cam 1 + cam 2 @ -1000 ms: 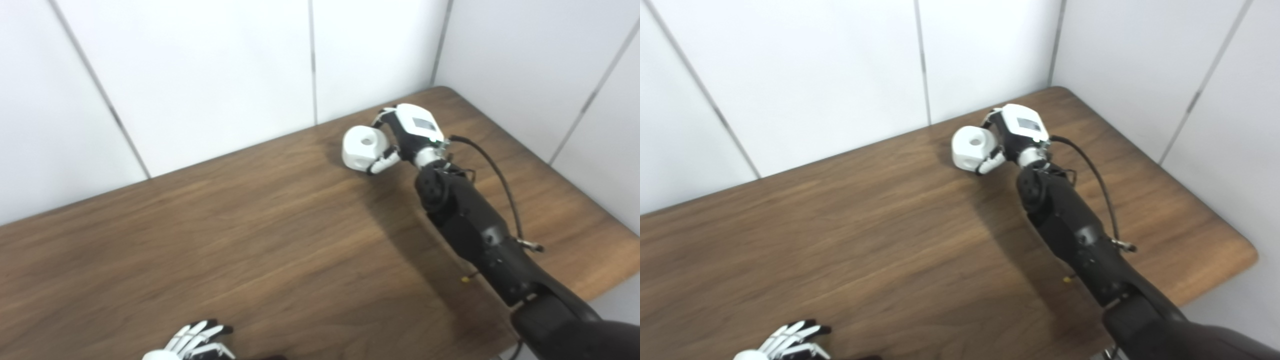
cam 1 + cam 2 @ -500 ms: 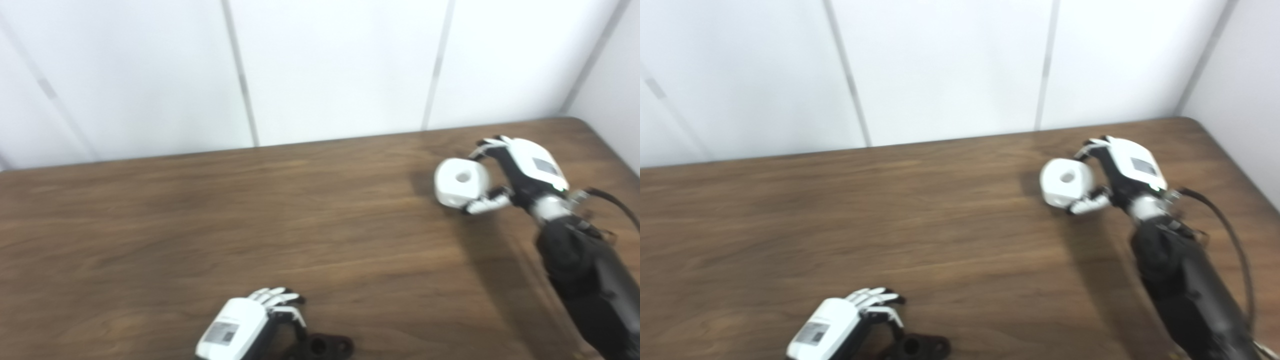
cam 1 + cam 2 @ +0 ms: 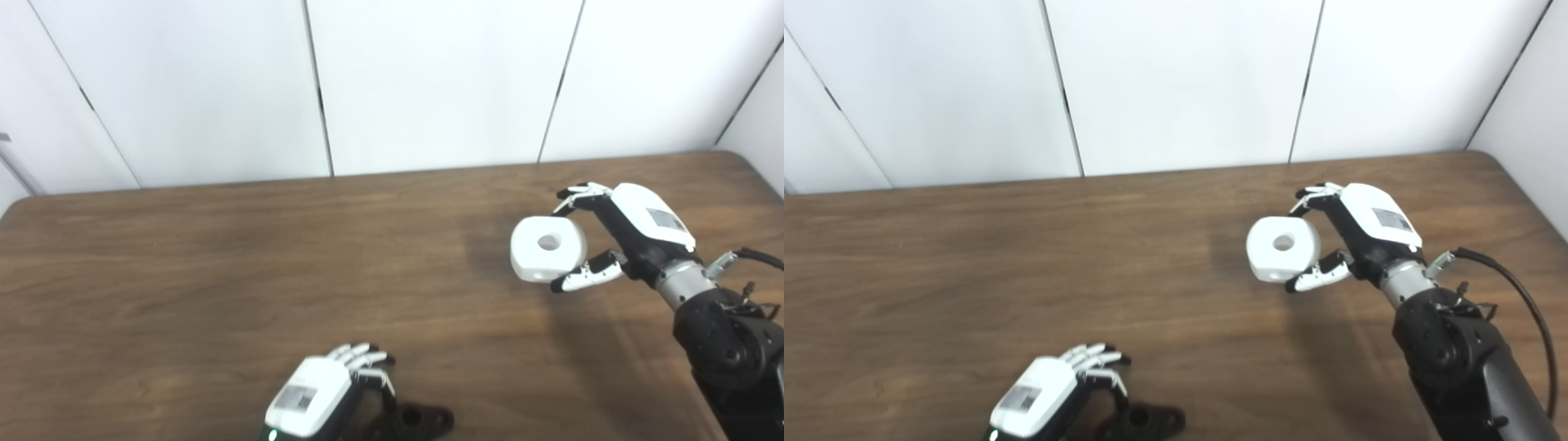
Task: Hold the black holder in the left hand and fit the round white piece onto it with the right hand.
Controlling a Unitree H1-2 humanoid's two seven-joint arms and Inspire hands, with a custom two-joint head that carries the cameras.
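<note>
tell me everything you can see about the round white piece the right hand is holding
The round white piece is a chunky, smooth, matte block that looks like plastic, rounded at its edges, with a round hole in the middle of its upward-facing top. The right hand grips it from the right, fingers over the far side and thumb along the near side. It seems lifted clear of the brown wooden table, towards the right side, far from the left hand.

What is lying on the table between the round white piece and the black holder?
Nothing: both eye views show only bare table between the round white piece and the black holder.
</note>
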